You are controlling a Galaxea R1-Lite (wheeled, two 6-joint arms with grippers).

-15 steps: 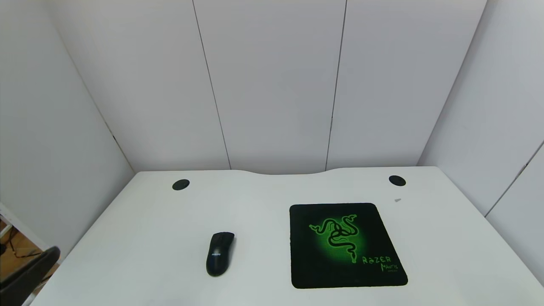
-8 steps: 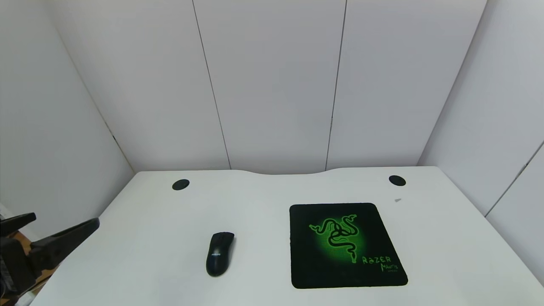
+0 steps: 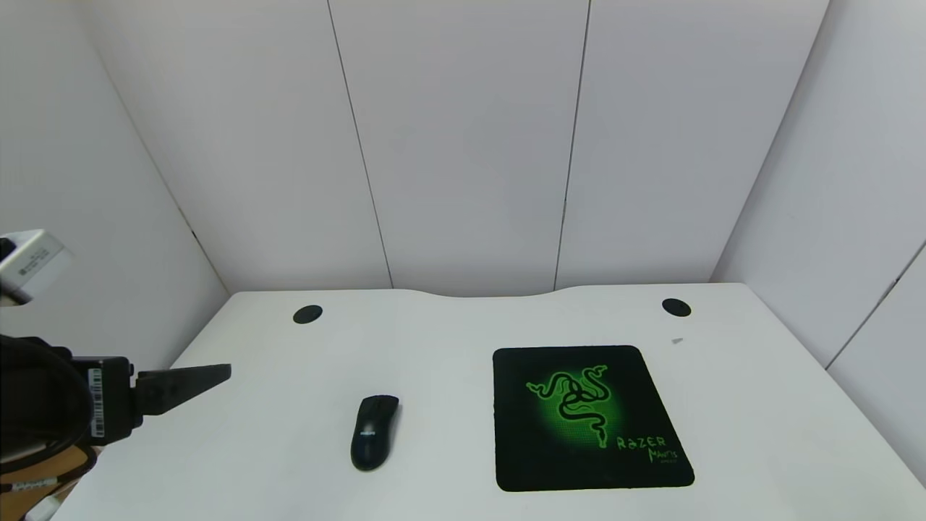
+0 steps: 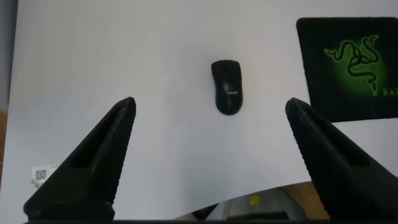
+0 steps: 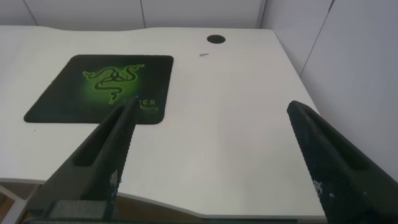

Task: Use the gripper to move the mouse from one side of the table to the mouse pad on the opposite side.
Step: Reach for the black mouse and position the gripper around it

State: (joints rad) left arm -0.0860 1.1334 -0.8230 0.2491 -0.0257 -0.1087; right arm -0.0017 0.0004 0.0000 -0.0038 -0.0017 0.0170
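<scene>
Your black claw left gripper (image 4: pixel 210 109) has swung in over the white table (image 3: pixel 448 362), spread wide, small glossy black mouse (image 3: pixel 374 432) untouched.

Pale grey panelled walls (image 3: pixel 463 145) with thin vertical seams, evenly lit.

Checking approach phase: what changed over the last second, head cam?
The left gripper, a black claw with open fingers, came in from the table's left edge and sank over the white table, toward the glossy black oval mouse. Nothing grasped. Mouse and square black green-emblem mouse pad unmoved.
</scene>
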